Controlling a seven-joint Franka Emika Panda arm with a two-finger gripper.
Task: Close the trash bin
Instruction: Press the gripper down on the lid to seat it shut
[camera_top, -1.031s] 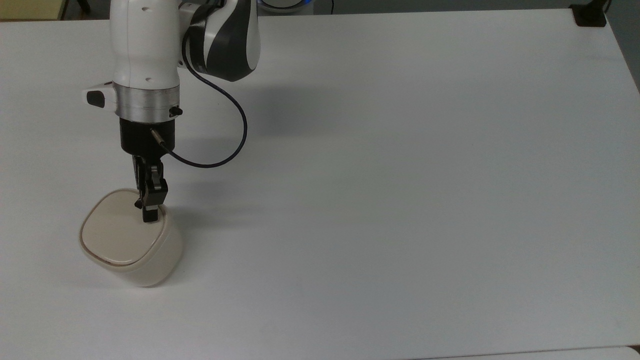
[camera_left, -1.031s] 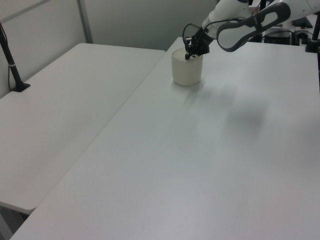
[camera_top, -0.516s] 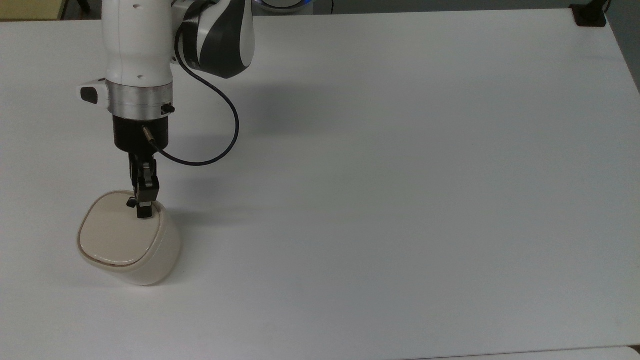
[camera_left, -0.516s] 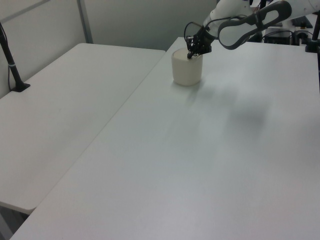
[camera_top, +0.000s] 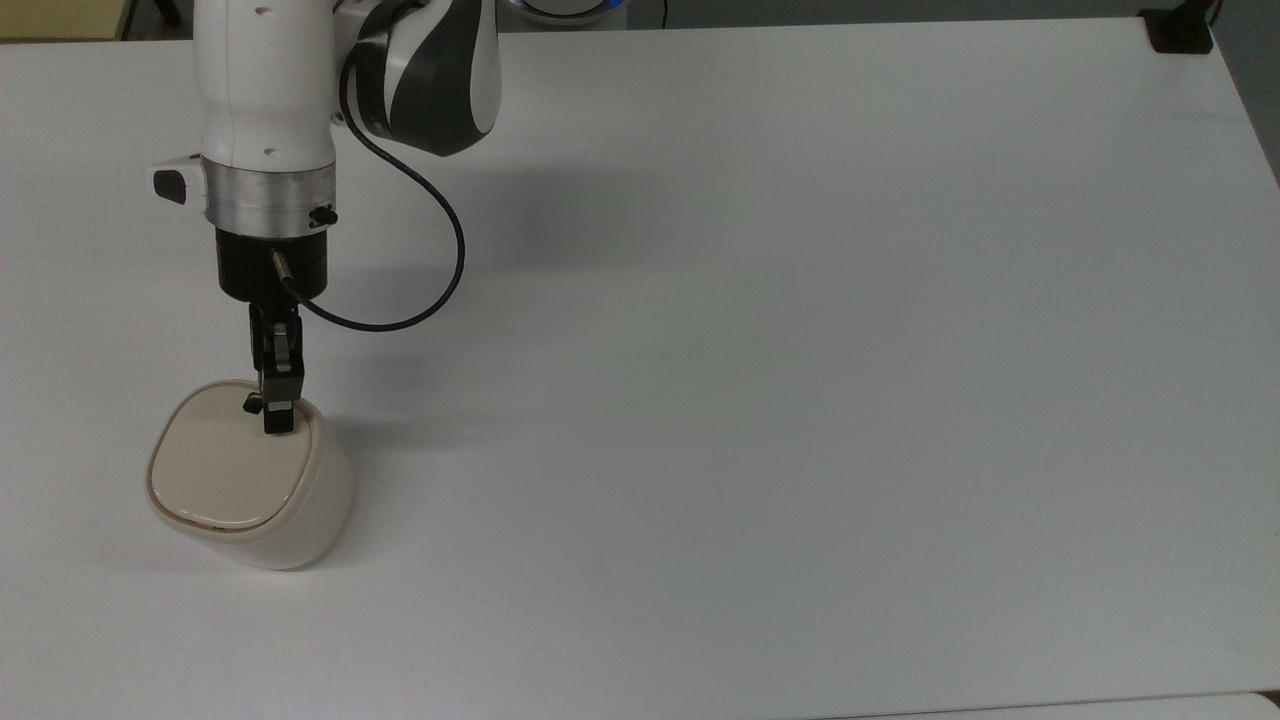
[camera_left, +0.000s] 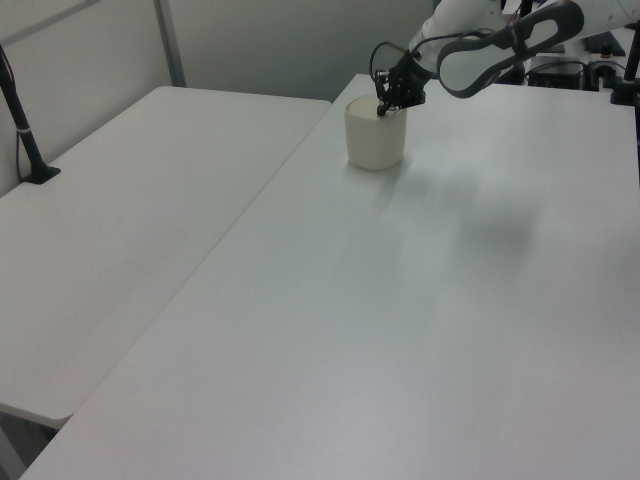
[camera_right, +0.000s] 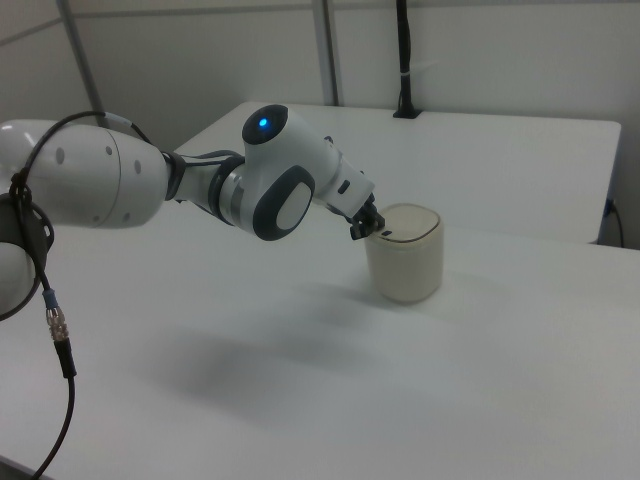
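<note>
On the trash bin (camera_top: 250, 480), lid looks flat, essentially closed; gripper (camera_top: 277, 415) at its edge, jaws apparently closed on nothing.

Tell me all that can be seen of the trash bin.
The trash bin is small, cream-white and looks like smooth plastic, with a rounded-square body. Its flat lid lies down on the body, a thin brownish line running along the rim. It stands upright on the white table, near the top view's left edge. The gripper is at the lid's edge, beside a small black mark; whether it touches cannot be told.
</note>
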